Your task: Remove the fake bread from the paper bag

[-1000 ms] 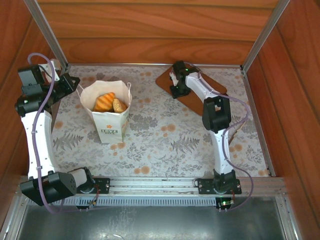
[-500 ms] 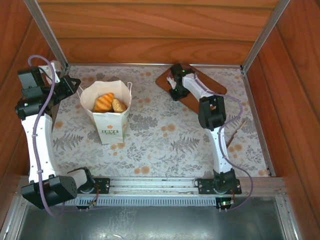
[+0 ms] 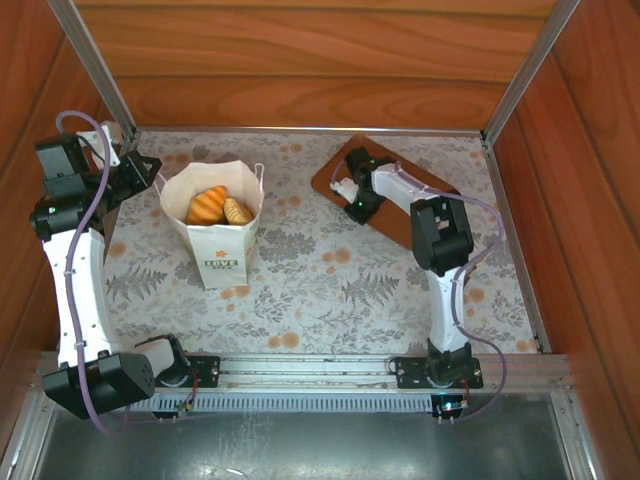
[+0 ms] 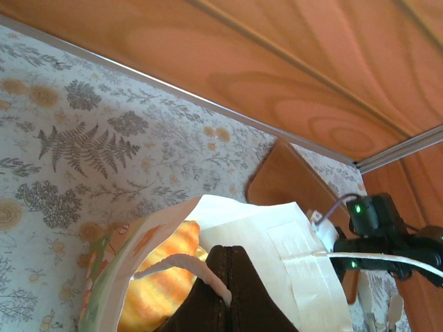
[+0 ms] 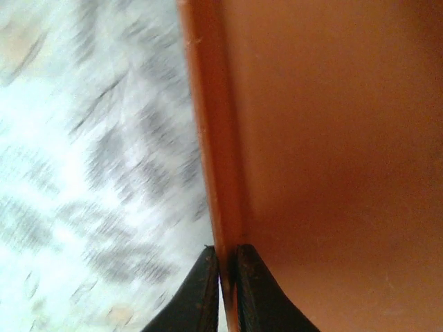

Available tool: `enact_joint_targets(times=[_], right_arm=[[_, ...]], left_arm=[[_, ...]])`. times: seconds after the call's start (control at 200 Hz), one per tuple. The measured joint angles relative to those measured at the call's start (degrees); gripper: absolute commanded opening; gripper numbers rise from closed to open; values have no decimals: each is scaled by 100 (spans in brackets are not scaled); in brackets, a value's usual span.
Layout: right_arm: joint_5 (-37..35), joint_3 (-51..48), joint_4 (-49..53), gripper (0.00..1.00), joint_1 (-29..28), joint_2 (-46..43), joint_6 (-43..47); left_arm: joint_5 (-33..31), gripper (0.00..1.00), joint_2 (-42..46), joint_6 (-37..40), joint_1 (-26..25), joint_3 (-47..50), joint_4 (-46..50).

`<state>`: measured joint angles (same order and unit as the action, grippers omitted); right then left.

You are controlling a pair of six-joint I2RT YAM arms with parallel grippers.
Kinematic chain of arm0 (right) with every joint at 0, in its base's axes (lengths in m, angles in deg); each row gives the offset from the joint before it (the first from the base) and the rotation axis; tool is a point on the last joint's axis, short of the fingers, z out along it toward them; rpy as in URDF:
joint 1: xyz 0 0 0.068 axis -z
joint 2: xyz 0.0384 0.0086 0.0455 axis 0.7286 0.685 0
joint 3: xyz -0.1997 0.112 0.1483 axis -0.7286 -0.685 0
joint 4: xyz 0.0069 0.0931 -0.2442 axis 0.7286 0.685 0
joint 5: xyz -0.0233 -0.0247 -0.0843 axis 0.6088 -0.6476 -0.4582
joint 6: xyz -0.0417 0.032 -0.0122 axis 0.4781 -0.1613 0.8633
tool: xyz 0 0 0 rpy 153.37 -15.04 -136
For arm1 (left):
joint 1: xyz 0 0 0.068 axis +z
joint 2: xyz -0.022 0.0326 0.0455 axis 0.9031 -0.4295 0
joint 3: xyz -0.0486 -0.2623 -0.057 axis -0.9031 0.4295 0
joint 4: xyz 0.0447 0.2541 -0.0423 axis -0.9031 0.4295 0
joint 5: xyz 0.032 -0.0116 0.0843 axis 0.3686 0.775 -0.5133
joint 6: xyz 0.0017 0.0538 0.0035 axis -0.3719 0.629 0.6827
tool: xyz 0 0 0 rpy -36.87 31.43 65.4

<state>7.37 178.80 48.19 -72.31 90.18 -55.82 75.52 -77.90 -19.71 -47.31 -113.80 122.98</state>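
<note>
A: Two pcs of bread (image 3: 208, 204) are seen from above, both inside the bag (image 3: 218, 245), side by side just below the open rim.

B: Bag position?

A: It's stood upright on the flowered cloth (image 3: 320, 270), left-rear part of the table, mouth open, green lettering on the near face.

B: Left gripper (image 3: 148, 178), what's noted?

A: It's closed tight on the bag's left string handle. In the wrist view the dark fingers (image 4: 201, 304) are pressed together. A white string handle (image 4: 173, 259) is looped across in front, and orange ridged bread is glimpsed down inside.

B: And the right gripper (image 3: 342, 189)?

A: It's positioned over the left edge of the brown tray (image 3: 328, 167) at the right rear, well apart from the bag. The jaws are drawn almost together, w/ only a sliver of gap left, and that gap is lined up w/ the tray's edge. Whether the edge is actually gripped can't be told, as the wrist view is blurred.
</note>
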Motion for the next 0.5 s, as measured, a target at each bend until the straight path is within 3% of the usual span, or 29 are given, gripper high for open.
enact_joint_targets(times=[0.295,0.5], right_arm=[[568,-2448,-769,11,-599,-1707,1047],[903,-3084,-997,10,-1056,-2243,1419]], left_arm=[[0,0,-37,61,0,0,-2],[2,0,-57,98,0,0,-4]])
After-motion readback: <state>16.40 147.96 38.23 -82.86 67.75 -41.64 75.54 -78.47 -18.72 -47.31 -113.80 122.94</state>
